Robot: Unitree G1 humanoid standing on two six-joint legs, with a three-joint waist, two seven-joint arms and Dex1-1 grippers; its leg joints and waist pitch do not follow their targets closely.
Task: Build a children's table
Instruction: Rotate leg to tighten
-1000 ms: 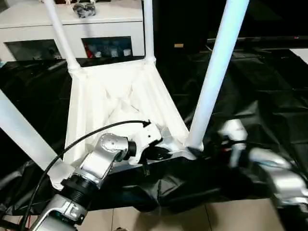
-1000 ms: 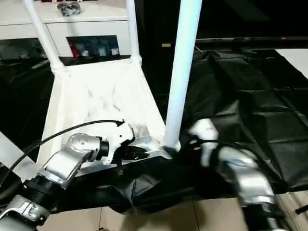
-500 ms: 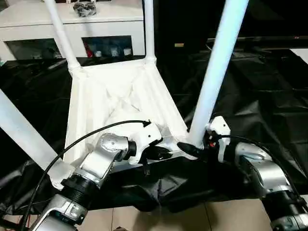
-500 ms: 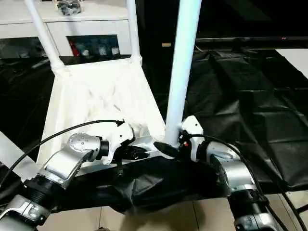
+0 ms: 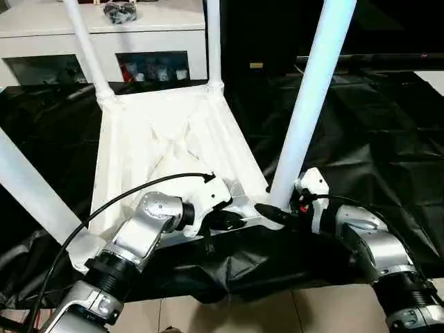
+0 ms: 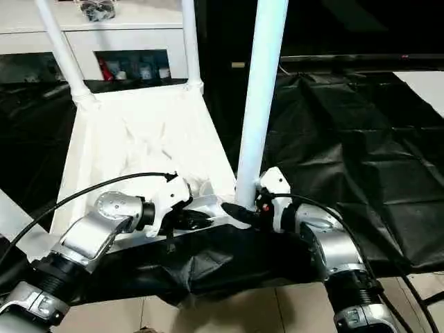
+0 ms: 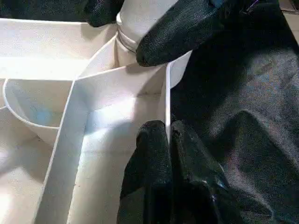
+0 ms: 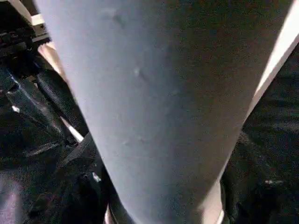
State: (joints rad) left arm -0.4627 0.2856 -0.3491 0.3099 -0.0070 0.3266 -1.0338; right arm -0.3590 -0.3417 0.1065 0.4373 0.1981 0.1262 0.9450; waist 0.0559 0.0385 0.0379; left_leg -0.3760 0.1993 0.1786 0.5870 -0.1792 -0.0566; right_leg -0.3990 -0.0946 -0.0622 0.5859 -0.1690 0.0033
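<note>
Pinching the near rim of the upturned tabletop (image 5: 173, 146) with my left gripper (image 5: 232, 222), I see it on black sheeting (image 5: 361, 139) before a white cabinet (image 5: 104, 35), legs (image 5: 312, 97) pointing up, right gripper (image 5: 277, 214) straddling the near-right leg's base.

White tabletop (image 5: 166, 149) upside down on black sheet; four legs (image 5: 310, 104) upright in corner sockets

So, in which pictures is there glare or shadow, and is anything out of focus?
Left eye view: bright light washes out the tabletop ribs. Left wrist view: the left gripper shades the rim it pinches. Right wrist view: the near-right leg stands very close, grey and soft.
</note>
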